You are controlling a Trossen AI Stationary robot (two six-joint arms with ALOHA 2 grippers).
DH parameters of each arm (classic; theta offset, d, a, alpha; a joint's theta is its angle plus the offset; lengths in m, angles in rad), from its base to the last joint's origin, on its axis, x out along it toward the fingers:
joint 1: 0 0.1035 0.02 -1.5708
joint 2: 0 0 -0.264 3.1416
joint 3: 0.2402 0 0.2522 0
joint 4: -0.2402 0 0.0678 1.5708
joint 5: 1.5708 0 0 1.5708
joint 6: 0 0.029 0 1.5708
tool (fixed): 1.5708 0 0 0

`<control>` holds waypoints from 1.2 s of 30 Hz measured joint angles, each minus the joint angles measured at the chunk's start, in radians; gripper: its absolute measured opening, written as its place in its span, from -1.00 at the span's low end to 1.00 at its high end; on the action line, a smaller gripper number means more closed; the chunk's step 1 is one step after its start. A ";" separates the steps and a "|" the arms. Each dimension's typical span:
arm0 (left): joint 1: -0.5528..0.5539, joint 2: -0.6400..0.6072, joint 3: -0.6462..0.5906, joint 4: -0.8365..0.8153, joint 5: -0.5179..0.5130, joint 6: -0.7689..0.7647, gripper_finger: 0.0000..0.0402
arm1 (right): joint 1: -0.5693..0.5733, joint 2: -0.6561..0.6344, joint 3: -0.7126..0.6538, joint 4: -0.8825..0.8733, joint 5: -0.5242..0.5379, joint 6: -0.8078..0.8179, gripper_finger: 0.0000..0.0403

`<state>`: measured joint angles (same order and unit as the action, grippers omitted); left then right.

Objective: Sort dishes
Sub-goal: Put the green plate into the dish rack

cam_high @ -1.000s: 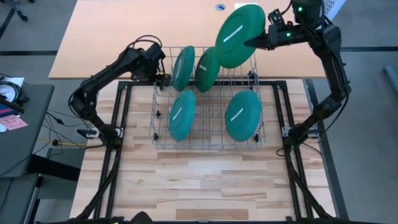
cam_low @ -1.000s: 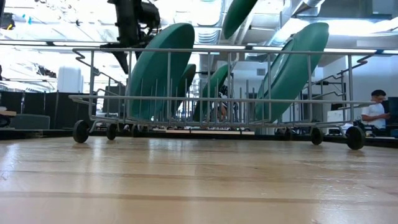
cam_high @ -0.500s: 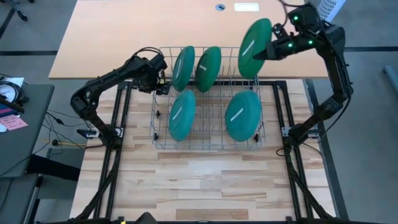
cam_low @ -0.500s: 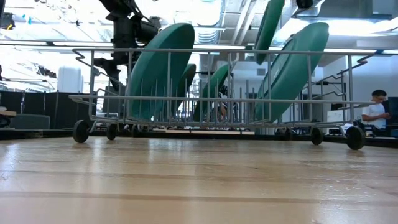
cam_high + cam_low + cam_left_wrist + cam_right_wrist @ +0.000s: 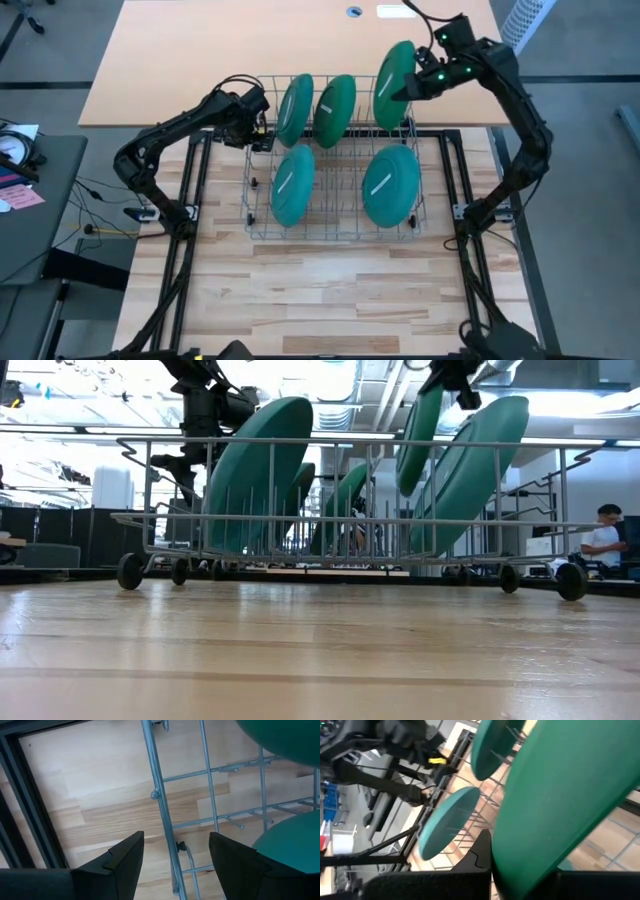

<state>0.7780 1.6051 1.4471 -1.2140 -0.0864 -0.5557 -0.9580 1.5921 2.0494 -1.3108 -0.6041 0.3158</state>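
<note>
The right gripper pinches a dark green plate by its rim, at the far right corner of the wire rack. The plate hangs on edge from the gripper, still above the rack's far-row wires; the low view shows it tilted, top leaning right, its bottom edge above the rack floor. From above, its long axis runs roughly front to back.

Four more plates stand on edge in the rack. In the far row, a teal plate and a dark green plate stand side by side, left of the held one. In the near row, one teal plate stands on the left and another on the right. All four lean the same way as the held plate.

The left gripper, its fingers spread wide, hovers just outside the rack's far left corner, holding nothing.

The rack rests on small wheels on a light wooden surface with a black frame. A second, tan table lies beyond. In the room behind, a seated person appears at far right.
</note>
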 joint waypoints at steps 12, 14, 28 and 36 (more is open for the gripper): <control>0.000 0.000 0.000 0.001 0.000 0.021 0.09 | -0.037 0.000 -0.167 0.108 -0.037 -0.030 -0.91; 0.000 0.000 0.000 0.002 0.000 0.021 0.09 | -0.037 0.000 -0.185 0.117 -0.036 -0.029 -0.91; 0.000 0.000 0.000 0.001 0.000 0.021 0.09 | -0.037 0.000 -0.290 0.203 -0.028 -0.029 -0.91; 0.000 0.000 0.000 0.001 0.001 0.021 0.09 | -0.040 0.000 -0.323 0.235 -0.022 -0.036 -0.91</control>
<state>0.7776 1.6047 1.4472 -1.2129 -0.0856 -0.5343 -0.9977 1.5917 1.7268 -1.0757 -0.6259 0.2793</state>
